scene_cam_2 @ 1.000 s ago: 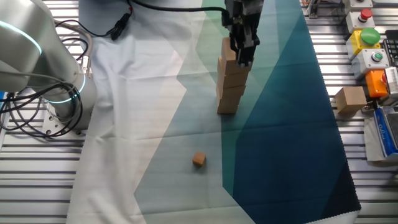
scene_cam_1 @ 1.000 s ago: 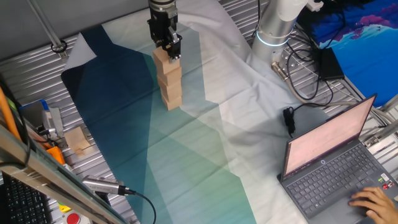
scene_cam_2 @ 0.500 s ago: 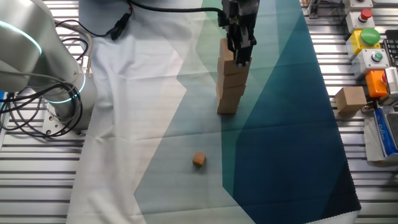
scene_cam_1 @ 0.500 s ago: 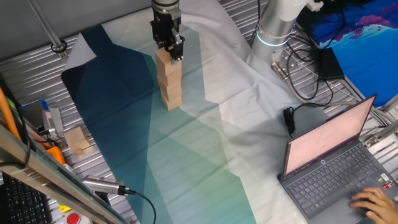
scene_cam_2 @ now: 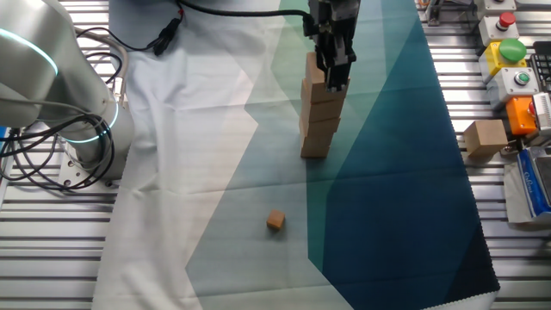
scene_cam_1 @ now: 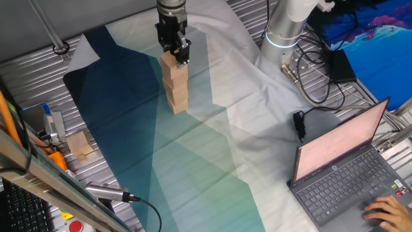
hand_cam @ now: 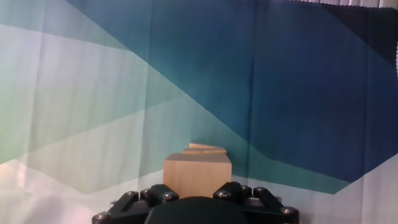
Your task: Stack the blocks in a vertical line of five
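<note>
We see the blocks (scene_cam_1: pixel 175 80) standing as one upright column on the blue-and-green cloth, toward the far middle of the tabletop, well clear of its edges. They are plain light-brown wooden cubes, unmarked, face on face; the lower ones sit slightly twisted against each other, edges not flush. The top block (hand_cam: pixel 197 177) is level, its upper part hidden in both fixed views.

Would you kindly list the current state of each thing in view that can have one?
Two-finger gripper: at the stack's top block; open or shut unclear.
Stack of light-brown wooden cubes: upright on the cloth, slightly uneven.
Small orange-brown wooden cube: loose on the cloth, apart from the stack.
Grey laptop: open, screen lit.
</note>
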{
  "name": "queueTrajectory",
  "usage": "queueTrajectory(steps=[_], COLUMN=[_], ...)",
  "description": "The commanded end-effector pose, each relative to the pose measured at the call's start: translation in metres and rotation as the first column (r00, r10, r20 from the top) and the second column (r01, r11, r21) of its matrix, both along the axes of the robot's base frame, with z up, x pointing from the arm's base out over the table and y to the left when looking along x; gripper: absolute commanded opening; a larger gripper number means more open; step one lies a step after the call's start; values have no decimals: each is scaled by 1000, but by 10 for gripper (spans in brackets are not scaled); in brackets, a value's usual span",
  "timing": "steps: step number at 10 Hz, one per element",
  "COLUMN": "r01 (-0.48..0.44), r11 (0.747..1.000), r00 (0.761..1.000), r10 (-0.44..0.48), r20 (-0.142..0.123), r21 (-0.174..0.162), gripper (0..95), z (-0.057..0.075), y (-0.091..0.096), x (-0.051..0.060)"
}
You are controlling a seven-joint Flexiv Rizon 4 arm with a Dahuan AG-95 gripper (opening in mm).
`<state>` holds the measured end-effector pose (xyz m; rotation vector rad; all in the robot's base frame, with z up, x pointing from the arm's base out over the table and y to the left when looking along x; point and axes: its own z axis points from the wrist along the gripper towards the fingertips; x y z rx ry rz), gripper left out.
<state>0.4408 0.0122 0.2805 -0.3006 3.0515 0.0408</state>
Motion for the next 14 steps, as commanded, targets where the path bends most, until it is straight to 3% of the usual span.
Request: queueTrajectory(steps=[1,14], r01=[-1,-54], r11=[1000,998], r00=[1000,999], r10=[1,54], r20=[4,-2], r21=[1,-19], gripper=[0,0], z=[-2,-2], y=[2,2], x=[0,-3])
